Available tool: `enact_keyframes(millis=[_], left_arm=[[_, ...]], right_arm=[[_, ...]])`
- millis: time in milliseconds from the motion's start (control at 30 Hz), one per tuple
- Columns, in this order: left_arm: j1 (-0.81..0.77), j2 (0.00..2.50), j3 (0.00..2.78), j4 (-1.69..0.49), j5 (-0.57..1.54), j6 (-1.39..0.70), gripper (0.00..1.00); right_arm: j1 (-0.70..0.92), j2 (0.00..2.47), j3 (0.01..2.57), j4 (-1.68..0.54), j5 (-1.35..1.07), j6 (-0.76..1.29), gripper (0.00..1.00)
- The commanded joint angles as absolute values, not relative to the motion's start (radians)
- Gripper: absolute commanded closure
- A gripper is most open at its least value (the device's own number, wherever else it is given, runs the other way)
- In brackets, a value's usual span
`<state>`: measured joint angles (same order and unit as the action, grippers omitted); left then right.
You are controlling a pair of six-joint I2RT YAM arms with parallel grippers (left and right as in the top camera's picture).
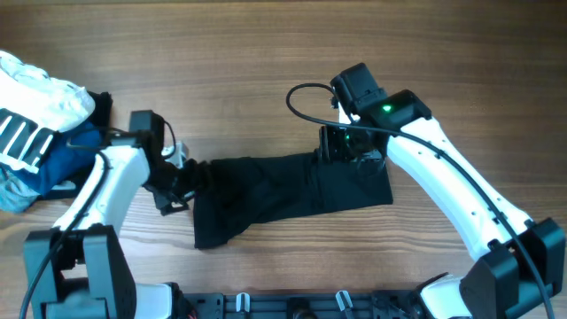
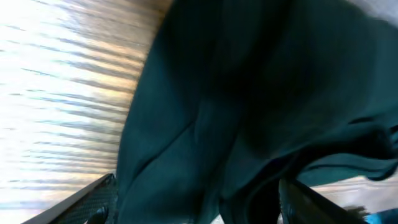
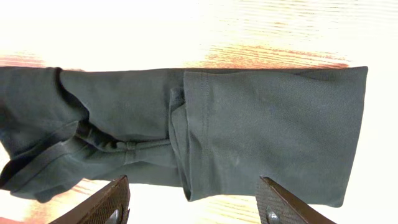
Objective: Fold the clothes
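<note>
The black T-shirt (image 1: 283, 190), soft, light and limp, lies bunched lengthwise on the bench (image 1: 266, 53), with the left hand (image 1: 180, 182) and right hand (image 1: 341, 149) spread apart at its ends, so pinching corners or hems looks best.

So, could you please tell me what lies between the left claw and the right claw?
The black T-shirt spans the stretch from the left claw to the right claw, as the overhead view shows.
</note>
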<state>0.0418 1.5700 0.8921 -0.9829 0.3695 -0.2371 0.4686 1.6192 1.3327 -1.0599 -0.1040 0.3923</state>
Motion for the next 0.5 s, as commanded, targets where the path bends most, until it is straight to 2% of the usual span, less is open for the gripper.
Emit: enact_keyframes(millis=[0,233,300,333,400,467], left_arm=[[-0.016,1.561,0.815,-0.894,0.393,-0.262,0.17],[-0.134,1.666,0.745,-0.737,0.405,-0.345,0.16],[-0.144,1.682,0.745,-0.724,0.416,-0.349,0.33],[-0.144,1.681,0.746,-0.720,0.416,-0.349,0.55],[-0.134,1.678,0.754,-0.713,0.415,-0.349,0.87],[-0.111,1.676,0.776,-0.717,0.415,-0.349,0.96]], right_arm=[[0.470,1.621,1.343,-1.083,-0.083,0.393,0.36],[0.470,1.621,1.343,-1.115,-0.082,0.395,0.39],[0.470,1.621,1.343,-1.118,-0.082,0.393,0.39],[0.470,1.621,1.343,-1.119,-0.082,0.393,0.39],[0.470,1.621,1.343,-1.120,-0.082,0.393,0.39],[0.470,1.621,1.343,-1.120,-0.074,0.394,0.39]])
